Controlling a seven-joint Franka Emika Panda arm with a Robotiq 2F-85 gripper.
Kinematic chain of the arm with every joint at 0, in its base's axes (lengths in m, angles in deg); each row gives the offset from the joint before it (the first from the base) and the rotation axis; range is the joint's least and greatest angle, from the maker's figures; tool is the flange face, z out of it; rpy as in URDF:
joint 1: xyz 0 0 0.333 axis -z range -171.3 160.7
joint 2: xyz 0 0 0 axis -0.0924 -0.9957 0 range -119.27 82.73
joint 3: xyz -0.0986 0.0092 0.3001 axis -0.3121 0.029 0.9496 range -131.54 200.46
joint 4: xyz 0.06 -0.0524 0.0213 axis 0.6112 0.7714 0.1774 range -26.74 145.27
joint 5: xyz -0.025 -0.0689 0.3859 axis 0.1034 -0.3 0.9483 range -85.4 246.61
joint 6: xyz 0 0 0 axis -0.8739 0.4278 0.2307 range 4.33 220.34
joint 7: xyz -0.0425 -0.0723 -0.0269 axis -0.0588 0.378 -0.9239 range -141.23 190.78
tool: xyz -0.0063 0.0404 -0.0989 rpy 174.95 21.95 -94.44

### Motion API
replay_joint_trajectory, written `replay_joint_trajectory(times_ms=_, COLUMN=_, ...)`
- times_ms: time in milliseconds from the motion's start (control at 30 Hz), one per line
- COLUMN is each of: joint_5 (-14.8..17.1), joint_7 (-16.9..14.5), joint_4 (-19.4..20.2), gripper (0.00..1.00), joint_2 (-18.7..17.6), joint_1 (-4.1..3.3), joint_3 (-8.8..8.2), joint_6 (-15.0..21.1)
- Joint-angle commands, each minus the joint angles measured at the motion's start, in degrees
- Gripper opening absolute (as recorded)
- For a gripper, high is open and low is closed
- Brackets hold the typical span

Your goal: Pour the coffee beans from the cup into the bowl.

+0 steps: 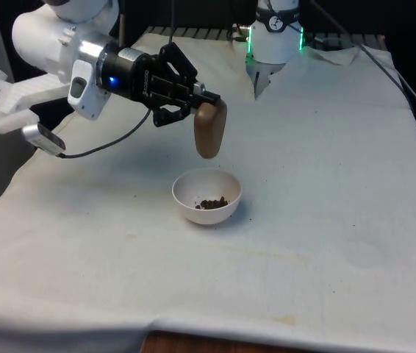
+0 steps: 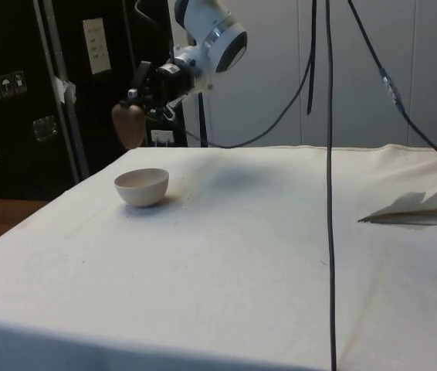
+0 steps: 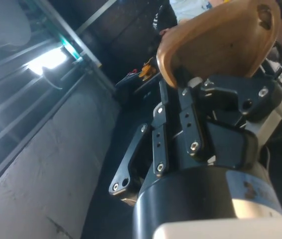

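Note:
A brown cup (image 1: 210, 129) hangs on its side, mouth turned toward the arm, just above the white bowl (image 1: 206, 196). My gripper (image 1: 197, 103) is shut on the cup near its upper end, the arm reaching in from the front view's left. Dark coffee beans (image 1: 213, 202) lie in the bottom of the bowl. From the side, the cup (image 2: 129, 124) hovers a short way above the bowl (image 2: 142, 186), and my gripper (image 2: 143, 99) holds it. The wrist view has the tan cup (image 3: 220, 42) clamped between the black fingers (image 3: 191, 119), its inside showing.
White cloth (image 1: 325, 220) covers the table, with a crumpled fold at the far side. A black cable (image 2: 329, 193) hangs down across the side view. A loose flap of cloth (image 2: 427, 209) lies at the side view's right. The table edge runs close behind the bowl in the side view.

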Motion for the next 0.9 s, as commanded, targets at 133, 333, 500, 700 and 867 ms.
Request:
replay_joint_trajectory(times_ms=133, joint_5=2.0, joint_7=1.4, joint_4=-0.5, gripper=0.00, joint_2=-0.9, joint_1=0.69, joint_3=0.23, joint_6=-1.4)
replay_joint_trajectory(times_ms=333, joint_5=4.4, joint_7=1.8, joint_4=-0.5, gripper=0.00, joint_2=-1.5, joint_1=0.97, joint_3=0.00, joint_6=-2.8)
replay_joint_trajectory(times_ms=500, joint_5=5.8, joint_7=2.1, joint_4=-0.4, gripper=0.00, joint_2=-1.9, joint_1=1.15, joint_3=-0.29, joint_6=-4.0)
replay_joint_trajectory(times_ms=700, joint_5=7.7, joint_7=2.6, joint_4=-0.2, gripper=0.00, joint_2=-2.3, joint_1=1.09, joint_3=-0.80, joint_6=-5.5)
replay_joint_trajectory(times_ms=867, joint_5=7.7, joint_7=2.2, joint_4=-0.1, gripper=0.00, joint_2=-2.3, joint_1=0.92, joint_3=-0.97, joint_6=-5.6)
